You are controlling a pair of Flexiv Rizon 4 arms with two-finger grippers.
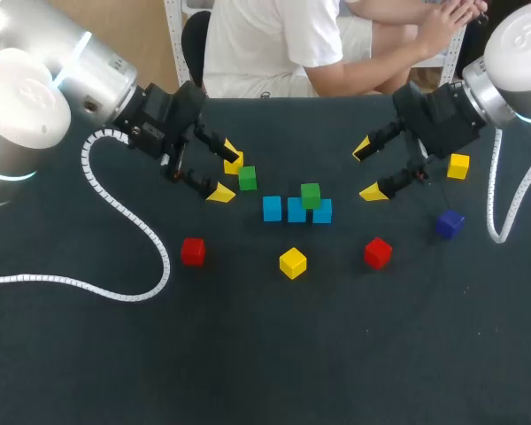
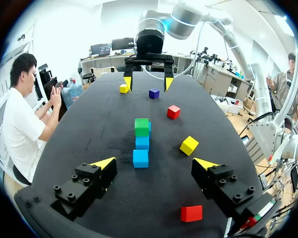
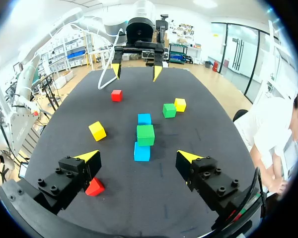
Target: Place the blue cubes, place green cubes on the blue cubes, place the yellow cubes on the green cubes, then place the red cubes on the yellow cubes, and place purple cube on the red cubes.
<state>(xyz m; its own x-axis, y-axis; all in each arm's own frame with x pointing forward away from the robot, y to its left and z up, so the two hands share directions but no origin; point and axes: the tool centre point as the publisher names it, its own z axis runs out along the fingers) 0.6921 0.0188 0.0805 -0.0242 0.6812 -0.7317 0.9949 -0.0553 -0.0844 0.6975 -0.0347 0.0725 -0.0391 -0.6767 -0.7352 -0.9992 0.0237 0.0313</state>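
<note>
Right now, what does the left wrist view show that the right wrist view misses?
Only left wrist: the purple cube and a far yellow cube near it. Only right wrist: a loose green cube with a second yellow cube beside it. Both: the row of blue cubes with a stacked green cube, the middle yellow cube and two red cubes.

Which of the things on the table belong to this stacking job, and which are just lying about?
Job:
three blue cubes
two green cubes
three yellow cubes
two red cubes
purple cube

Lying about:
white coiled cables
</note>
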